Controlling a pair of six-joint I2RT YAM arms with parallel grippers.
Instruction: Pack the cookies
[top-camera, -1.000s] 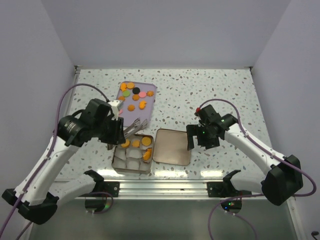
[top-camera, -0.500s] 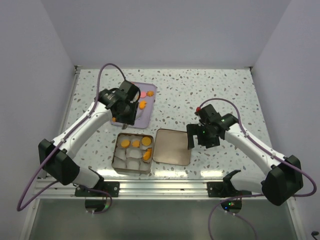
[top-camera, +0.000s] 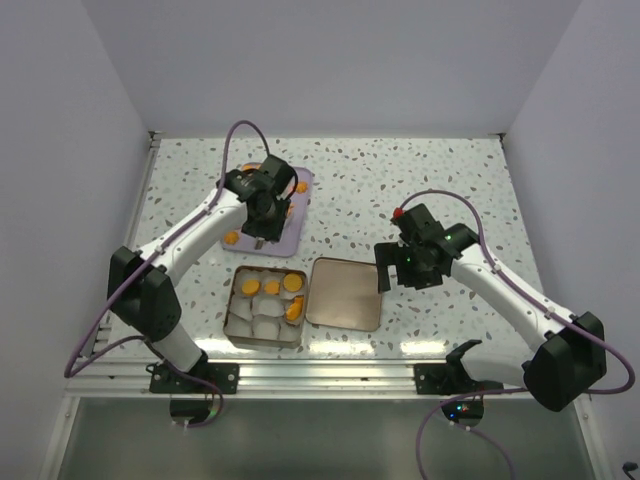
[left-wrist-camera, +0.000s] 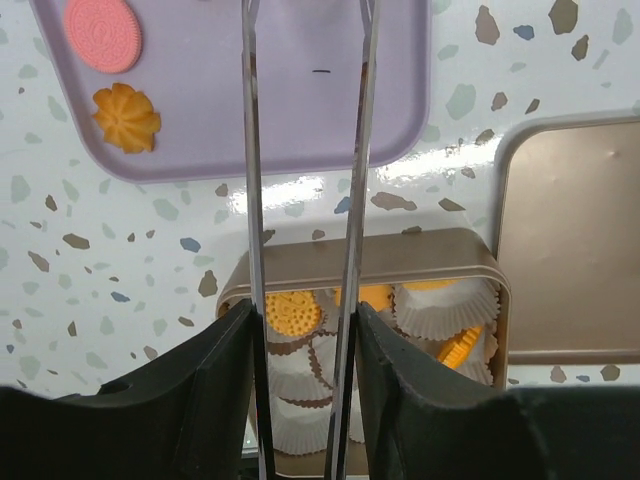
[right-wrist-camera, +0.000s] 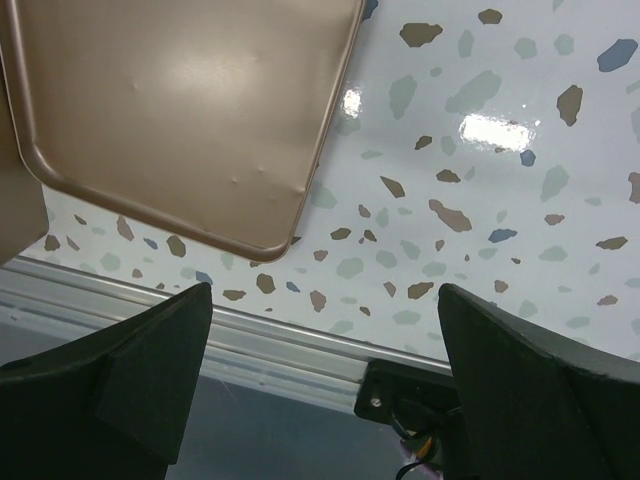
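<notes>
Packing in progress, overhead and wrist views. The shallow gold-coloured rectangular metal tin sits at lower centre of the overhead view, lined with white pleated paper cups. Small flat cookies, here orange rounds, fill the cups along its upper row and right side. The lower cups look empty, so the job is judged under half done.

More cookies lie on the flat lilac plastic tray just above the tin, among them a pink round and an orange star. The flat gold-coloured lid lies off, just beside the tin's right edge.

The left gripper is over the tray, its black fingers pressed onto long thin steel tongs whose blades stand apart. The right gripper hangs over the speckled table top by the lid, fingers spread wide on nothing.

The tong tips run off the top of the left wrist view (whether they carry a cookie cannot be told). In the overhead view the left arm covers most of the tray, so the cookies there cannot be counted. Nothing hides the tin's lower cups there.
</notes>
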